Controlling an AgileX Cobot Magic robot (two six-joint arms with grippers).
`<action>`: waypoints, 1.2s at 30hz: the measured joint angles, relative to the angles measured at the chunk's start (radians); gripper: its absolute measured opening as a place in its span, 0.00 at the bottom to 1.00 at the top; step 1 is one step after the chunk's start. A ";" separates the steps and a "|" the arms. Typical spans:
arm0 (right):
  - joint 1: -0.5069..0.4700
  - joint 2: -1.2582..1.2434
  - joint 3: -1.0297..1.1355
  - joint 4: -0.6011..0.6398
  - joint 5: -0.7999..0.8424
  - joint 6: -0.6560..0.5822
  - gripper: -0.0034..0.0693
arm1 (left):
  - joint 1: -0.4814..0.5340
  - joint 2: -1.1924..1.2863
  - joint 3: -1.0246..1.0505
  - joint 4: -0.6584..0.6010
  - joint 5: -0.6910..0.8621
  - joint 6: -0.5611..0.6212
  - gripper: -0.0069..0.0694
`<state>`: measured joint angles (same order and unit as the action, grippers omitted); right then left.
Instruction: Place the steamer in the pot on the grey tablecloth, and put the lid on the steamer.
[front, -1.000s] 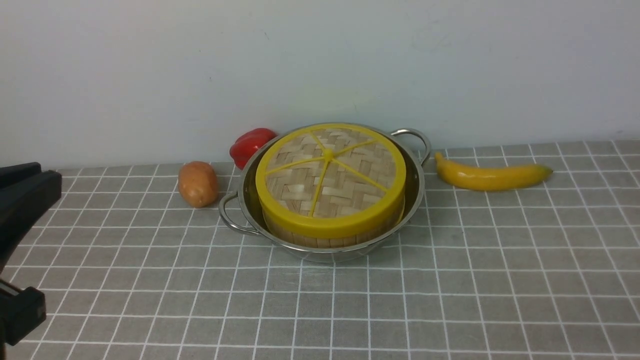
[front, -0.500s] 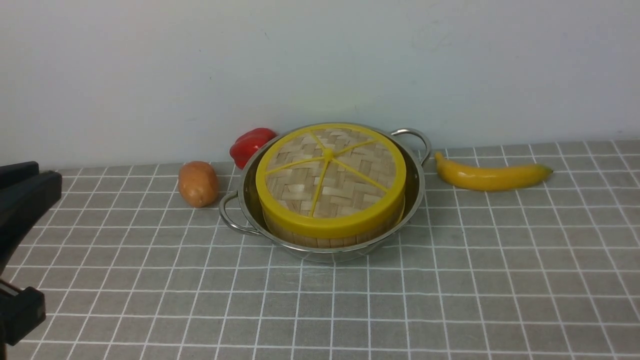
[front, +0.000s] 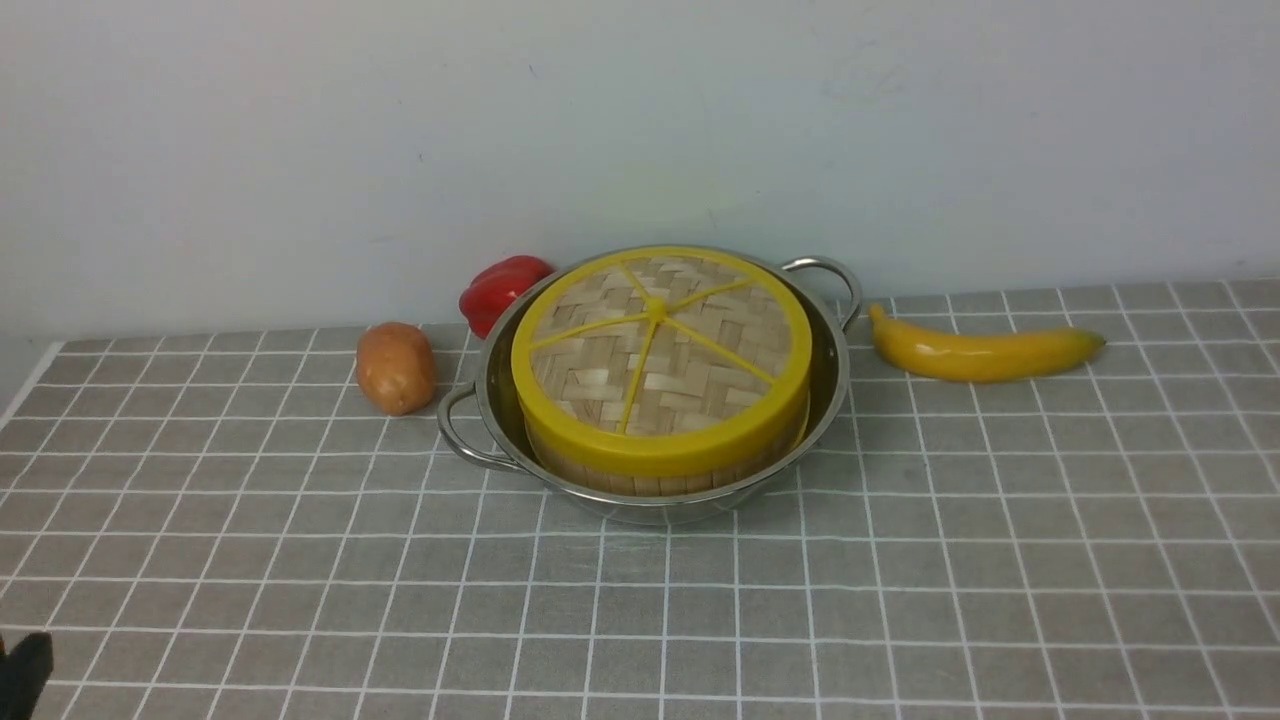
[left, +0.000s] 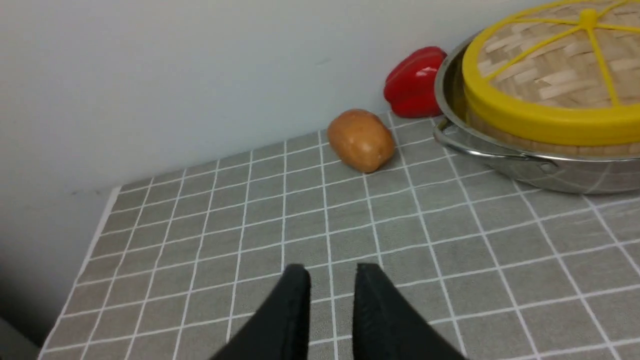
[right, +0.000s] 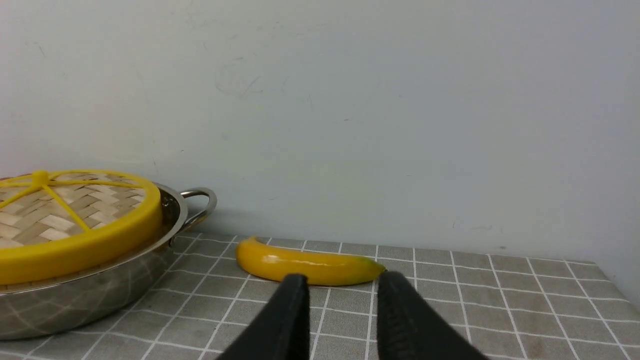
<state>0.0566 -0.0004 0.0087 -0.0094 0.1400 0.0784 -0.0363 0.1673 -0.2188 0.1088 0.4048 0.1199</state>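
Note:
The shiny pot (front: 832, 372) stands on the grey tablecloth (front: 900, 600) near the back wall. Inside it sits the steamer (front: 650, 482), of which only a strip of wooden wall shows. The woven lid (front: 660, 350) with its yellow rim lies flat on top of the steamer. My left gripper (left: 332, 274) hovers over bare cloth to the pot's left, open with nothing between its fingers. My right gripper (right: 344, 280) hangs over the cloth to the pot's right, well in front of the banana, open and empty as well. Neither gripper touches the pot (left: 575, 172) or the lid (right: 60, 215).
A potato (front: 396, 367) and a red pepper (front: 500, 290) lie left of the pot, and a banana (front: 985, 352) lies to its right. The wall rises just behind them. The cloth ends at a left edge (left: 102, 217) and a right edge (right: 602, 280).
The black left arm at the front view's left edge has drawn back; only a small dark bit remains in the bottom left corner. Pot, steamer and lid have not moved.

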 joint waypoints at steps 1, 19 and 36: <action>0.000 0.000 0.000 0.000 0.000 0.000 0.36 | 0.016 -0.048 0.056 0.000 -0.033 -0.004 0.26; 0.000 -0.001 0.000 0.000 0.002 0.001 0.38 | 0.032 -0.166 0.226 -0.023 -0.073 -0.015 0.29; 0.000 -0.001 0.000 0.000 0.002 0.001 0.38 | 0.032 -0.166 0.226 -0.023 -0.073 -0.015 0.34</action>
<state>0.0566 -0.0013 0.0087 -0.0094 0.1418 0.0794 -0.0045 0.0014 0.0072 0.0858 0.3320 0.1051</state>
